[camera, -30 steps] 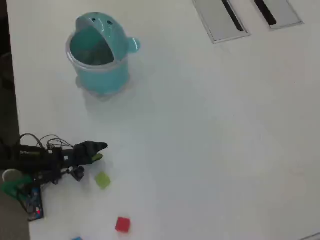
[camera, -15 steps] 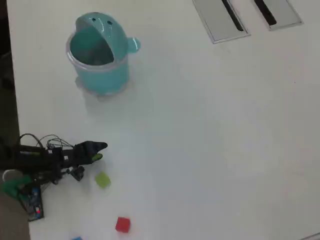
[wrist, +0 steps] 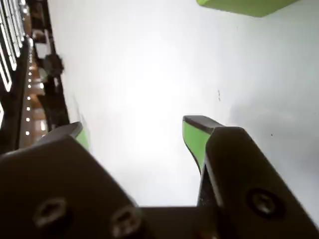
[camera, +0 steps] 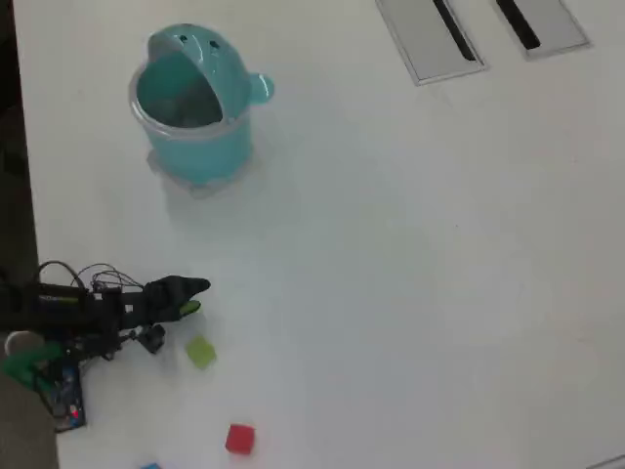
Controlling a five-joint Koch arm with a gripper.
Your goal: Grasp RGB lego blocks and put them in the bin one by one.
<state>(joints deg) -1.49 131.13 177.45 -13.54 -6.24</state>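
Fingers [wrist: 197,142] about half open, green-padded, nothing between them.
Wrist view: gripper [wrist: 134,137] points across bare white table [wrist: 149,74]; both black jaws stand apart with clear table showing in the gap. Yellow-green block [wrist: 246,6] sits at the top edge, ahead and to the right of the right-hand jaw, not touching it. Overhead view: gripper [camera: 190,293] is at the lower left of the table [camera: 410,274], arm lying along the left edge, tip pointing right. Yellow-green block [camera: 200,352] lies just below the tip, apart from it. Red block [camera: 239,439] is further down, blue block [camera: 149,466] barely visible at the bottom edge. Teal bin [camera: 195,103] stands upright at upper left, well apart from gripper and blocks. Two grey slotted panels [camera: 479,29] at the top right.
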